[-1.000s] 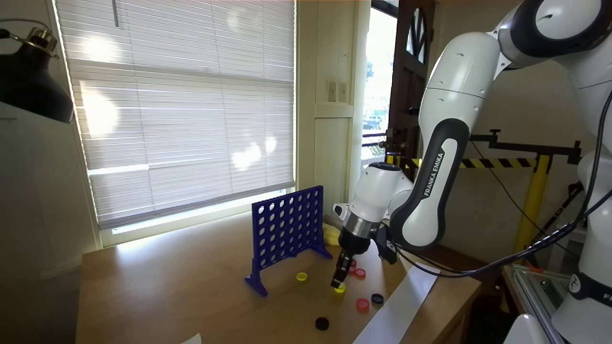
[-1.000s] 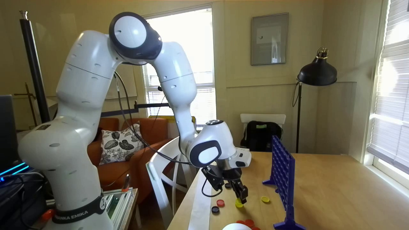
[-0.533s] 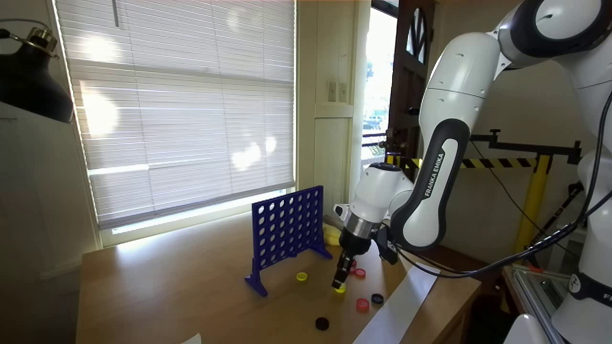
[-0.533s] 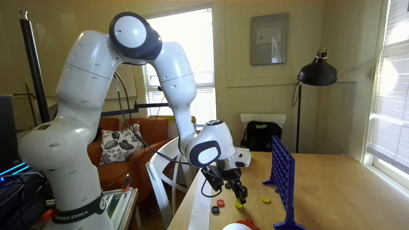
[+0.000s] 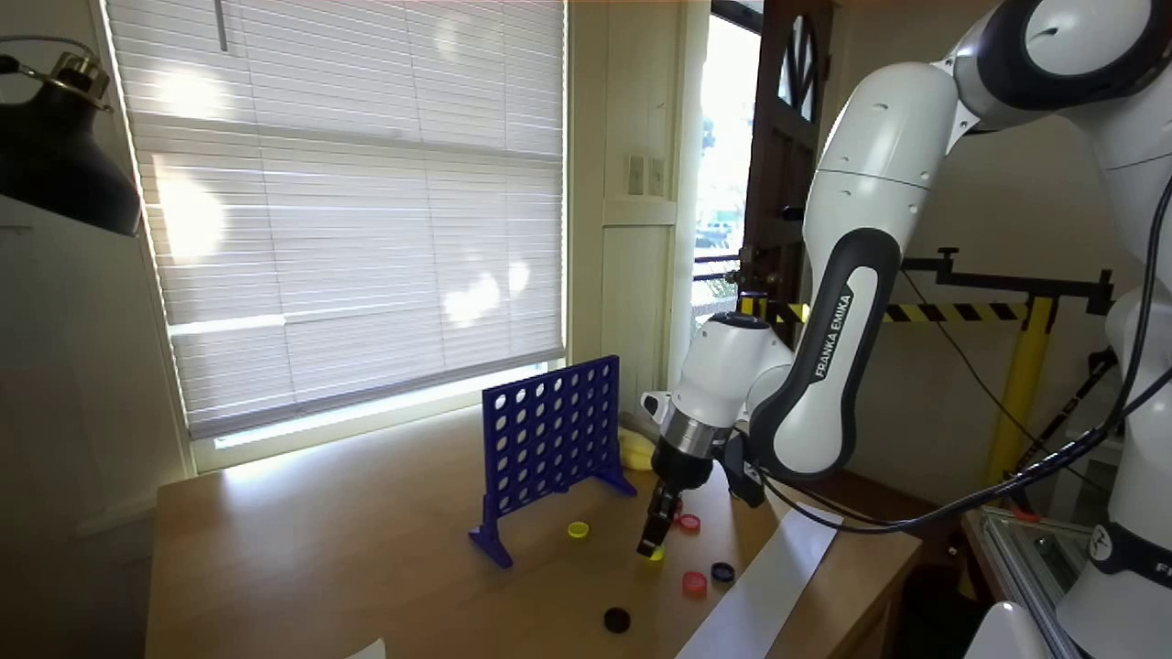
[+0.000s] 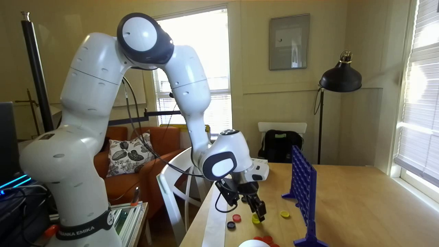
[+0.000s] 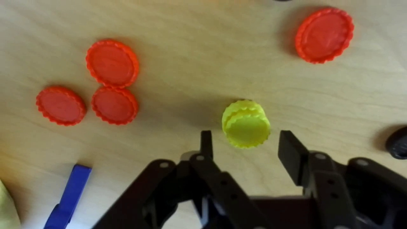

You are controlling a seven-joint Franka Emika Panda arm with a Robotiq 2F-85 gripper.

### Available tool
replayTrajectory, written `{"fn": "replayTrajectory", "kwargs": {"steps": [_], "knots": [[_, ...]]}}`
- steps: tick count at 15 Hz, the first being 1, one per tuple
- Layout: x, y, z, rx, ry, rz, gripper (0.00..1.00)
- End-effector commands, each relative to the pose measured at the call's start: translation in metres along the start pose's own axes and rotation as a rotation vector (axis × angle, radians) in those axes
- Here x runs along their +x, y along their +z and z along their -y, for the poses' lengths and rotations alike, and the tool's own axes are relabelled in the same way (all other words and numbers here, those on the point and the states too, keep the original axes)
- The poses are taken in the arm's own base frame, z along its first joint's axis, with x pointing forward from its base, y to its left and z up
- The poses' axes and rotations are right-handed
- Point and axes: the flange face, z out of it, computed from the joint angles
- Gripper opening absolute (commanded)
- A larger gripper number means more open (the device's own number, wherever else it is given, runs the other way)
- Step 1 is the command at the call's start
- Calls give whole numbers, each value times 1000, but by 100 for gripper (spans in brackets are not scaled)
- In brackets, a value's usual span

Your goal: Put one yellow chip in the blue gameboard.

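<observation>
Window blind (image 5: 348,284): lowered; in an exterior view, behind the gameboard (image 5: 549,439).
Gameboard: blue, upright on its feet on the table (image 5: 320,549).
Lone yellow chip (image 5: 578,530): flat on the table, in front of the gameboard, near but apart.
Left black chip (image 5: 617,620): in front of the gameboard, farther out than the lone yellow chip.
Claw (image 7: 246,149): released; right of the gameboard, angled down. In the wrist view the jaws stand apart, with a gap on each side of the yellow stack (image 7: 248,130).
Yellow stack: at least two chips, slightly offset; close to the claw's tips, right of the gameboard.
Red cluster (image 7: 114,105): three chips, two of them touching; right of the gameboard.
Single red chip (image 5: 694,584): flat; right of the gameboard, toward the viewer.
Right black chip (image 5: 722,572): farther right of the gameboard than the single red chip.
Paper strip (image 5: 769,586): flat on the table; right of the gameboard.
</observation>
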Motion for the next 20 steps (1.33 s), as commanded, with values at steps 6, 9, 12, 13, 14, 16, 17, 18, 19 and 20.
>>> {"fn": "replayTrajectory", "kwargs": {"steps": [6, 9, 12, 13, 14, 16, 17, 18, 19, 20], "knots": [[1, -15, 3, 6, -2, -43, 100], [4, -24, 4, 9, 7, -70, 100], [7, -38, 3, 1, 55, -84, 100], [9, -45, 1, -8, 85, -85, 100], [10, -50, 0, -14, 110, -89, 100], [11, -63, -4, -29, 150, -89, 100], [10, -68, -6, -37, 166, -89, 100], [8, -73, -7, -44, 174, -86, 100], [8, -77, -9, -52, 182, -84, 100], [5, -79, -10, -61, 190, -73, 100]]}}
